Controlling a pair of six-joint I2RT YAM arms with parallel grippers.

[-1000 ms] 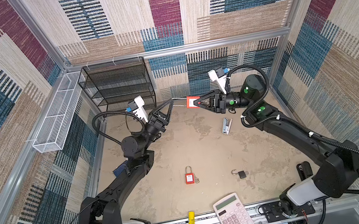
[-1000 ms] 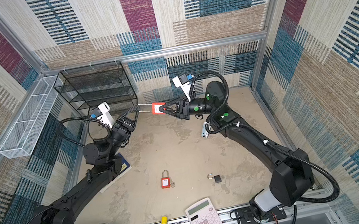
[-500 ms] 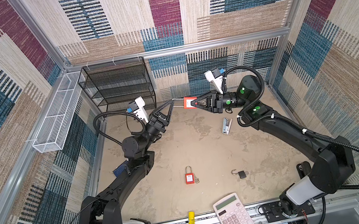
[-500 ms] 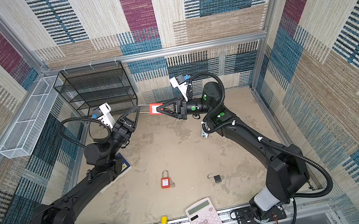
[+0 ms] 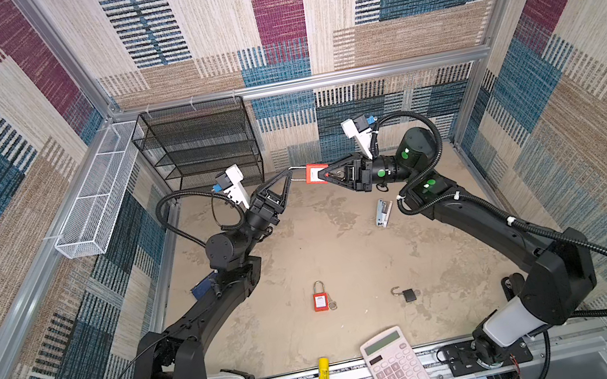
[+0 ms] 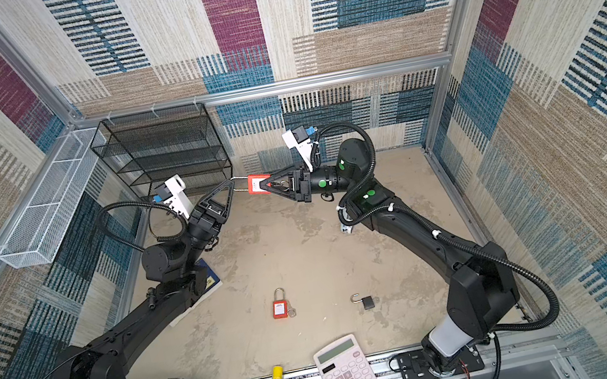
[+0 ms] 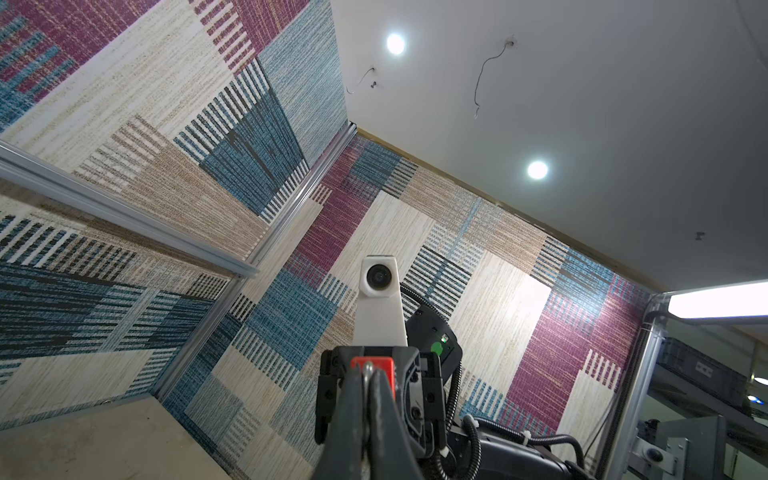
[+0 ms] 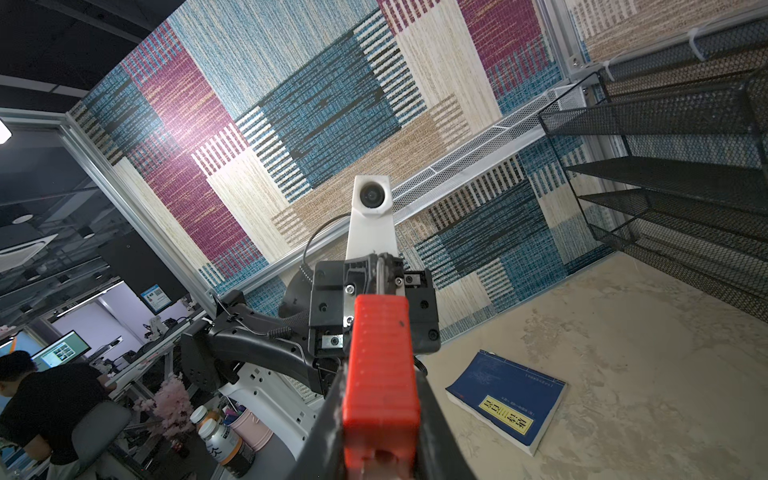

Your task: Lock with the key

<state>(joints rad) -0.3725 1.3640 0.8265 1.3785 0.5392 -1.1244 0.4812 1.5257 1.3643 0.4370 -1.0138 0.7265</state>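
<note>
A red padlock [image 5: 315,173] [image 6: 256,184] hangs in mid air at the back of the table, between both arms. My right gripper [image 5: 326,174] [image 8: 380,370] is shut on its red body [image 8: 380,332]. My left gripper [image 5: 289,174] [image 7: 370,374] is shut on its silver shackle [image 5: 296,169] [image 7: 367,371], with the red body [image 7: 372,361] just beyond the fingertips. A small metal piece [image 5: 338,174] shows between the right fingers behind the body; I cannot tell whether it is the key.
A second red padlock [image 5: 319,300] with a key ring [image 5: 331,303] and an open black padlock [image 5: 408,294] lie on the table. Also here are a stapler [image 5: 383,212], blue book [image 8: 509,401], calculator [image 5: 394,364], yellow tube [image 5: 322,375], black mesh shelf [image 5: 201,145] and white wire basket [image 5: 97,201].
The right gripper has carried the red body a little left toward the left gripper, so less shackle shows between them. The left arm has stayed put.
</note>
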